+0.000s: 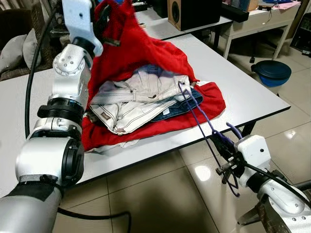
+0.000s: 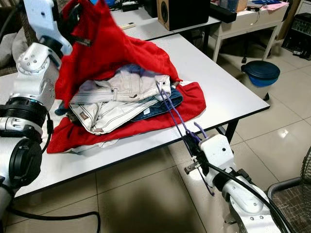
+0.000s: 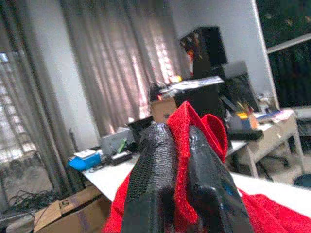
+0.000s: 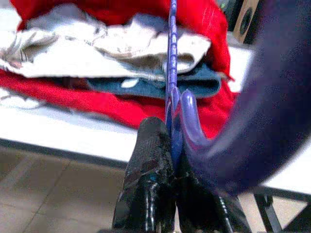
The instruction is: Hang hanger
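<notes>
So the right claw [image 2: 194, 148] is pinching the purple hanger [image 2: 172, 112] off the counter [image 2: 218, 82] edge, its far end hovering over the clothes pile. The left claw [image 3: 180, 160] is clamped on the red garment [image 1: 146, 53], lifted above the pile. Nothing's threaded yet, so I'd say early days.
</notes>
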Robot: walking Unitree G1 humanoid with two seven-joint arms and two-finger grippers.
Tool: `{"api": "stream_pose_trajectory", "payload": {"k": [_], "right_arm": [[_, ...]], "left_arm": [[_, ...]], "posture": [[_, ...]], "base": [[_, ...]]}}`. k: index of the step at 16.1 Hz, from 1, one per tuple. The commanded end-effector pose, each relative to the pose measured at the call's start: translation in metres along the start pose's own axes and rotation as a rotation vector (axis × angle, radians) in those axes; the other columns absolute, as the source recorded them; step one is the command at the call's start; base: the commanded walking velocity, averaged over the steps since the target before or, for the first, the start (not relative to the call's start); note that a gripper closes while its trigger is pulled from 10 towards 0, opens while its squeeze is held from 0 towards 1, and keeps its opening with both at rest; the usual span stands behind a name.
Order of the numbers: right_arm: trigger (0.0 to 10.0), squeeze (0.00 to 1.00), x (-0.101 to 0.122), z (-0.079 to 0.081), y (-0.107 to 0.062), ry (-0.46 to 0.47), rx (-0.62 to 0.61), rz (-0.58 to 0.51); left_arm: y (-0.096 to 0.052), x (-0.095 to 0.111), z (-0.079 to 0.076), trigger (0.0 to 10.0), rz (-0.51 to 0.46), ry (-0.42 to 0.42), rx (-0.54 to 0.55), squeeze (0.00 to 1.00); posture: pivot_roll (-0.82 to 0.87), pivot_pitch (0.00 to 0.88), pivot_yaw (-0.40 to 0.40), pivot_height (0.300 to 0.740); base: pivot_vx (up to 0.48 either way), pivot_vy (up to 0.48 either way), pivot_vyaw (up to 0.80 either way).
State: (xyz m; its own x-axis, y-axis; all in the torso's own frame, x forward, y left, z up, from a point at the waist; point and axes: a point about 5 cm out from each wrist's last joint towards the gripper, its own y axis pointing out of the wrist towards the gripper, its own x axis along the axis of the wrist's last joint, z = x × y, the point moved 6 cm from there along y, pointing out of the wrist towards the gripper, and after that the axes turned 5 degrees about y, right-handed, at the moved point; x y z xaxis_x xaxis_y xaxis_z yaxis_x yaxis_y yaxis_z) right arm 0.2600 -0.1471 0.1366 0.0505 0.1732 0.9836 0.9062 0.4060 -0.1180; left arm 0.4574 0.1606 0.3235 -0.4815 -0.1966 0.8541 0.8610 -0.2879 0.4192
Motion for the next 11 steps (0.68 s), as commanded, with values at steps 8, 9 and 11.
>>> {"api": "stream_pose_trajectory", "payload": {"k": [8,9,11], "right_arm": [[10.0,0.00,0.051,0.025,0.003,0.089,0.215,-0.162],[10.0,0.00,0.047,0.030,0.007,0.110,0.257,-0.129],[10.0,0.00,0.040,0.038,0.010,0.116,0.305,-0.081]], "left_arm": [[-0.020,-0.033,-0.049,0.0,0.159,0.239,-0.399,0.00],[-0.018,-0.024,-0.053,0.0,0.127,0.243,-0.418,0.00],[-0.014,-0.014,-0.054,0.0,0.089,0.231,-0.411,0.00]], "posture": [[-0.17,0.000,0.171,0.740],[-0.17,0.000,0.167,0.740],[-0.16,0.000,0.158,0.740]], "base": [[0.000,0.000,0.00],[0.000,0.000,0.00],[0.000,0.000,0.00]]}}
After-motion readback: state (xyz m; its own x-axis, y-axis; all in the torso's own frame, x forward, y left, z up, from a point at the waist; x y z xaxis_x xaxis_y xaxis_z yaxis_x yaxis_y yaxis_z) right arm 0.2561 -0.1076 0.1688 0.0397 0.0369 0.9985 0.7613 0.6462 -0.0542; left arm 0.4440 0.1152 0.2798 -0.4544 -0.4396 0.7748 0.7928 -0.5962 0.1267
